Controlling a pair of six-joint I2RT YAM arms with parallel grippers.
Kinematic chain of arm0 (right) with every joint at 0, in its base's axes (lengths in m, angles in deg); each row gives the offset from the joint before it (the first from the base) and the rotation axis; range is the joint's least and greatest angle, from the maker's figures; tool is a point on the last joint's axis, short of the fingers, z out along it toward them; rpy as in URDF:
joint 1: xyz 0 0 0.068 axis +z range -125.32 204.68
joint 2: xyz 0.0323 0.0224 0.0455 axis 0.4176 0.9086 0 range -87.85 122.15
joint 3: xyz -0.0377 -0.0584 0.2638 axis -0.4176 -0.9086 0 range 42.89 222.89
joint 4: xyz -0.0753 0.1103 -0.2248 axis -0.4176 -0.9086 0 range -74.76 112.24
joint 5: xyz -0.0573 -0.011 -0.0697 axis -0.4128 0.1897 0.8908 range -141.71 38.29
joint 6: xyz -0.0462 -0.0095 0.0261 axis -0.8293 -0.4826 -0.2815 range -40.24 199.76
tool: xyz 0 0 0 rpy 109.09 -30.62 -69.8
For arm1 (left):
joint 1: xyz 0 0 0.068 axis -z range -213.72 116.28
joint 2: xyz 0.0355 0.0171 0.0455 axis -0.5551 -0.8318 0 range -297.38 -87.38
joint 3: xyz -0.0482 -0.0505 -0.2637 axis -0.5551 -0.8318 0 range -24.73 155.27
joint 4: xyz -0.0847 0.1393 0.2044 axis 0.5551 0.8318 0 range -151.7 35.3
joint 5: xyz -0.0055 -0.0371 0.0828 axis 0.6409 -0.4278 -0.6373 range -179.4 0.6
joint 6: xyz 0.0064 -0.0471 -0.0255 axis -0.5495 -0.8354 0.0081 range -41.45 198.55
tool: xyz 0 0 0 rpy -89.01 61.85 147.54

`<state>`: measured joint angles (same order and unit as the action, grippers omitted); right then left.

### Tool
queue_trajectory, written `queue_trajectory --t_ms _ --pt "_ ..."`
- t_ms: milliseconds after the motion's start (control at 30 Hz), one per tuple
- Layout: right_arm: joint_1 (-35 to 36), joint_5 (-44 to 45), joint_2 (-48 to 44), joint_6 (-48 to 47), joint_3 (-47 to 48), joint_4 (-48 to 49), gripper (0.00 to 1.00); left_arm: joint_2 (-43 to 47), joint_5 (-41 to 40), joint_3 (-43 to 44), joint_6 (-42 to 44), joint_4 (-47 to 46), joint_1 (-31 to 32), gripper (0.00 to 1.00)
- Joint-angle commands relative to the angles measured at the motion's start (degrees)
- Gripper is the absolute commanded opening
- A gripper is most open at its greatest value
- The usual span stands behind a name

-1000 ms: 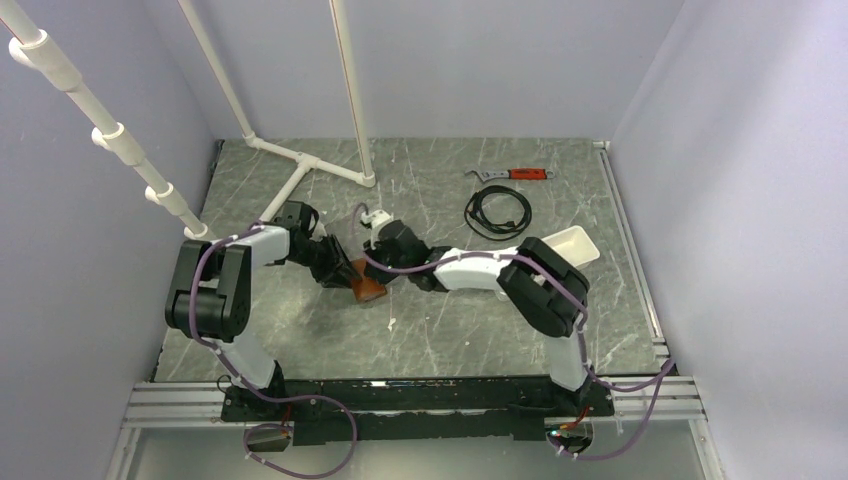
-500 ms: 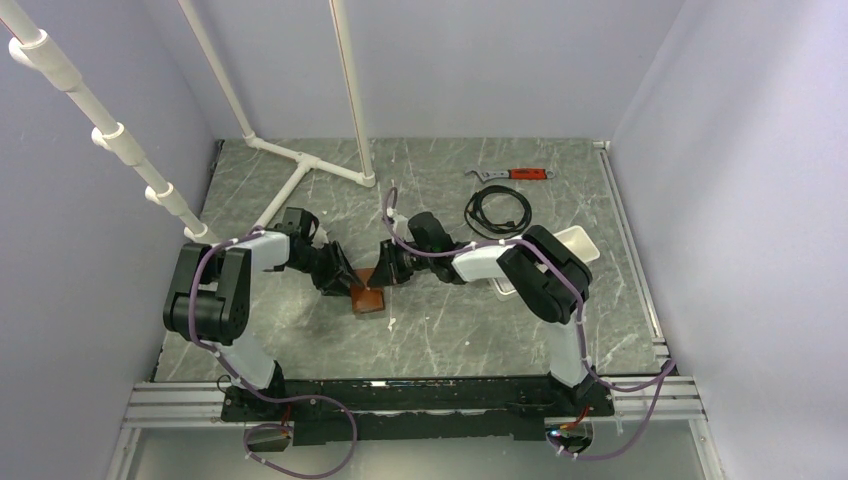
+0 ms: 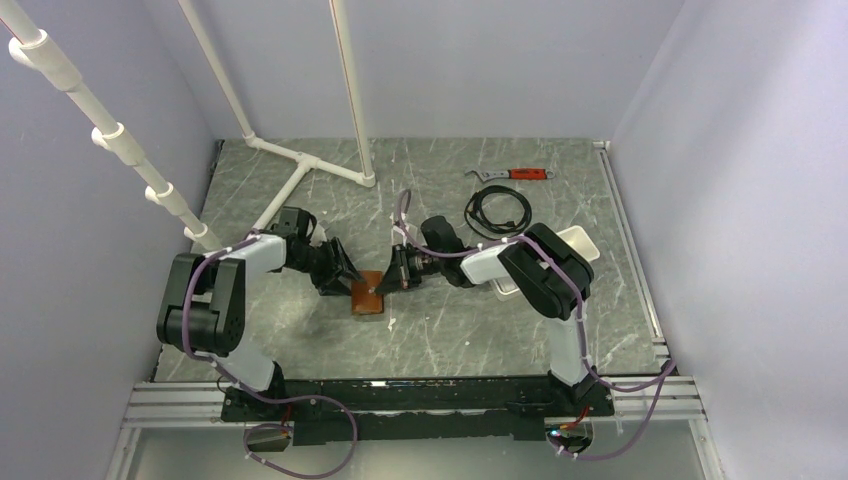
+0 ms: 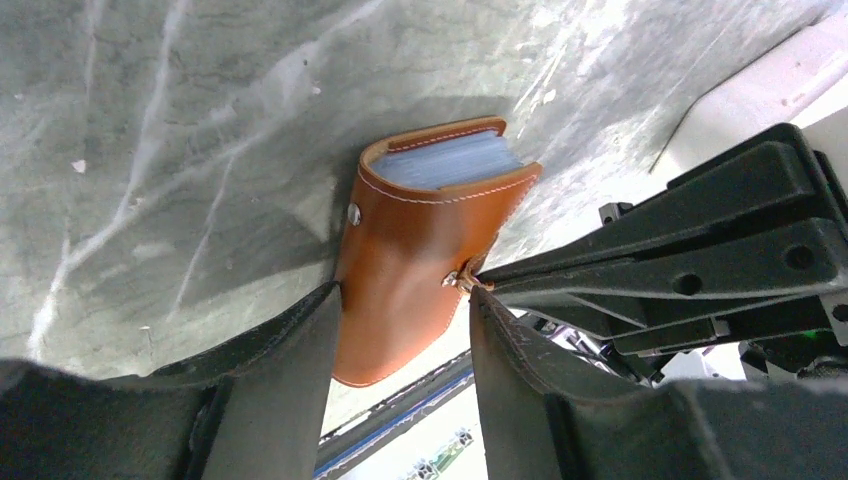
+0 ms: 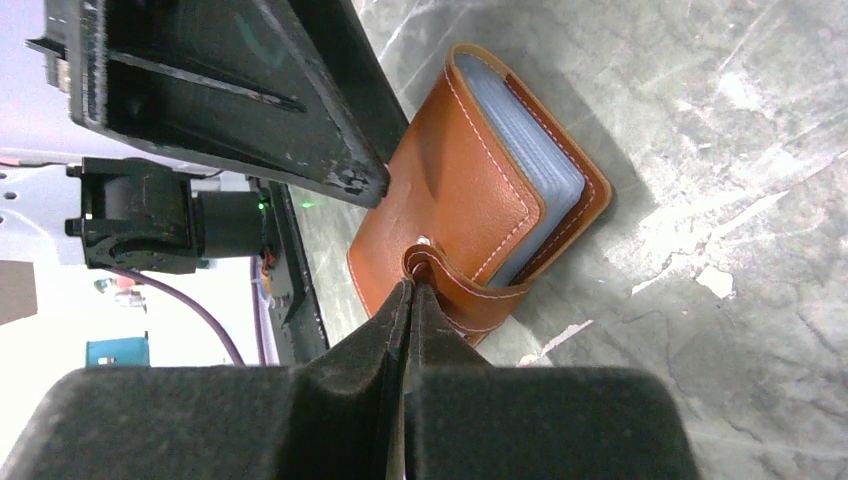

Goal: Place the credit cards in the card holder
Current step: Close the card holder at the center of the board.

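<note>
Saw folded card holder (image 4: 420,260) lying on table (image 4: 150,150), straddled by left gripper (image 4: 405,297) with jaws parted; found right gripper (image 5: 410,287) squeezed fully together, tips touching closing tab (image 5: 455,292).

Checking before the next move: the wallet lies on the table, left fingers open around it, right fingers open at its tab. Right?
No: the right fingers are shut, pinching the tab, as the right wrist view shows. The wallet does lie on the table, left fingers open around it.
</note>
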<state>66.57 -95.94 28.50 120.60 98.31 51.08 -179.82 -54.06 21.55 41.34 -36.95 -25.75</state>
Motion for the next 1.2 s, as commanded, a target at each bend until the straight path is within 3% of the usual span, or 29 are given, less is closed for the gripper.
queue_trajectory --t_ms 0,467,833,967,1167 --pt "0.04 1.55 1.19 -4.82 -1.43 -12.95 0.00 2.62 1.93 -0.53 0.64 0.99 -0.10 0.54" --pt "2.26 9.16 0.58 -8.49 5.54 -23.55 0.00 0.59 3.00 -4.10 -0.88 -3.23 1.09 0.42" --pt "8.14 28.38 0.14 -13.32 16.02 -44.97 0.00 1.80 3.52 -4.27 -2.06 -4.21 1.14 0.34" --pt "7.91 28.57 -0.29 -9.69 14.19 -43.36 0.00 1.97 4.11 -4.43 -2.31 -4.72 1.15 0.32" --pt "3.20 16.91 -0.77 -0.06 5.22 -26.57 0.00 1.99 4.49 -5.16 -2.57 -5.36 1.16 0.31"
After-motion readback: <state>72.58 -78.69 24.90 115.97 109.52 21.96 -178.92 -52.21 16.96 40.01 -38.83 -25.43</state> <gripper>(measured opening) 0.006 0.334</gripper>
